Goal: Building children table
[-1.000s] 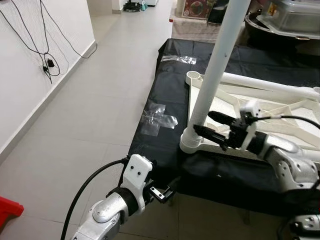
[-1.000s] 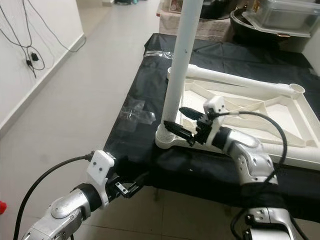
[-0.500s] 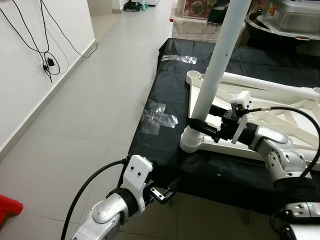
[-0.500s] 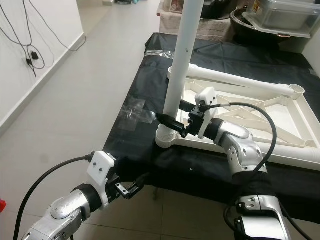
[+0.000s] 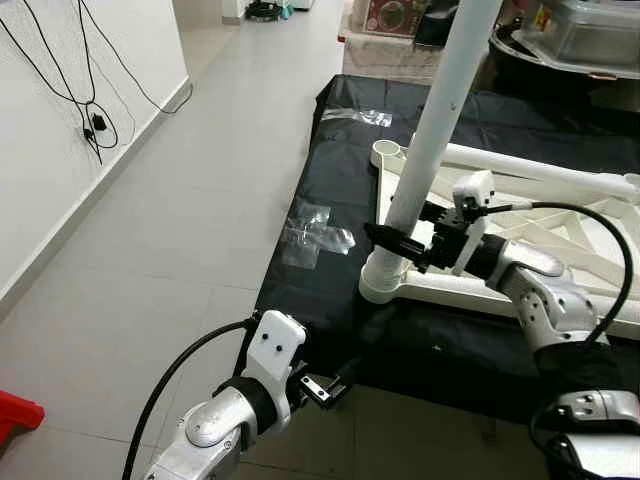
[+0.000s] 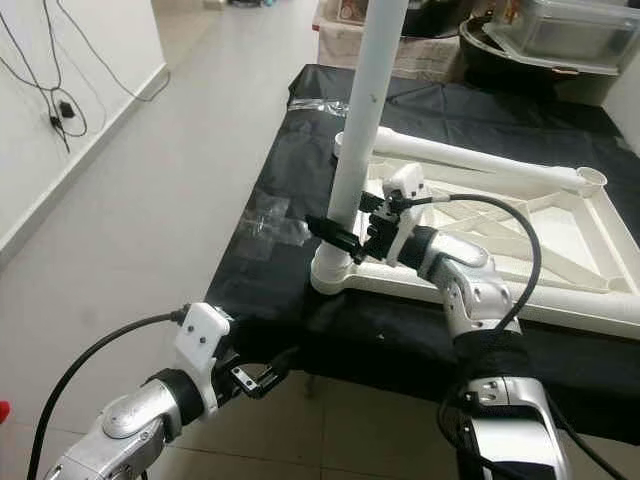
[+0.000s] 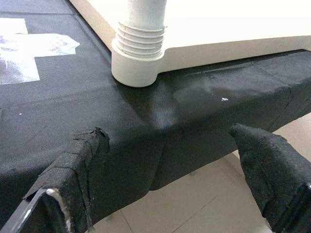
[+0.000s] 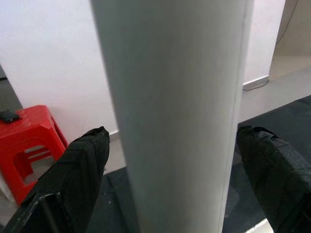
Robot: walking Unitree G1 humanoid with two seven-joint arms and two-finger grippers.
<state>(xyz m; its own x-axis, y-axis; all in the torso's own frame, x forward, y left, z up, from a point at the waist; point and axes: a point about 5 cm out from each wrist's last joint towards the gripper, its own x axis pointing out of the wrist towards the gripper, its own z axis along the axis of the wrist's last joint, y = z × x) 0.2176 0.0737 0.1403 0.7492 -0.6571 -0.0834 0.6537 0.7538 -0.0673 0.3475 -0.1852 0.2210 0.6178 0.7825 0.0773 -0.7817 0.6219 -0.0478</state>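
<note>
Head views: one white table frame [image 5: 560, 235] upside down on one black-covered bench [image 5: 330, 170]; one white leg [image 5: 437, 120] upright in the frame's near corner socket [image 6: 335, 272]; right gripper [image 5: 400, 238] at the leg's base, fingers spread around it; left gripper [image 5: 325, 385] below the bench edge; two patches of clear tape on the cloth beside the frame.
Left wrist view: two fingers [image 7: 272, 179] spread, empty, facing the socket [image 7: 138, 60].
Right wrist view: leg [image 8: 175, 111] between two parted fingers [image 8: 80, 167]; one red stool [image 8: 26, 141] behind.

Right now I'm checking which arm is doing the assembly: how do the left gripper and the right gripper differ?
The right gripper is up at the table frame, jaws open around the upright white leg. The left gripper hangs low off the black-covered table edge, jaws open on nothing. Both have black fingers on silver arms.
</note>
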